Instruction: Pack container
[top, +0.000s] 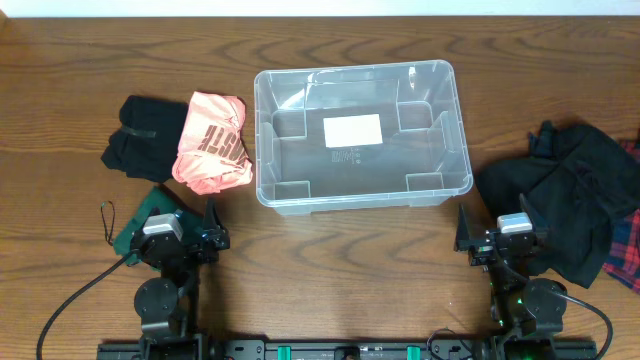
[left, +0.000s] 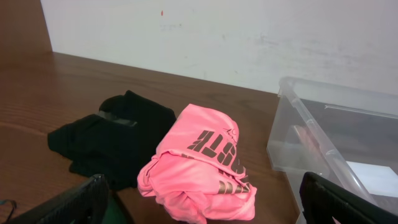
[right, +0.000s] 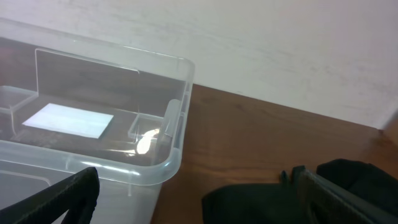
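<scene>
Both wide: L fingers (left: 71, 204), R fingers (right: 59, 198).

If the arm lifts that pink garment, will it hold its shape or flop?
The pink garment is loosely crumpled cloth, so it will probably sag and unfold. It looks light; pushed, it would likely bunch, not slide.

- Black left arm (top: 165, 275), near left: rounded joints, pale silver-grey block at the wrist.
- Matching right arm (top: 522, 285), near right: same silver-grey block, small green light on a joint.
- Thin black cable (top: 75, 290) curving out from each wrist.
- Matte black fingers (left: 74, 202), blunt and wedge-shaped.
- Black base rail (top: 330, 350) with green accents.
</scene>
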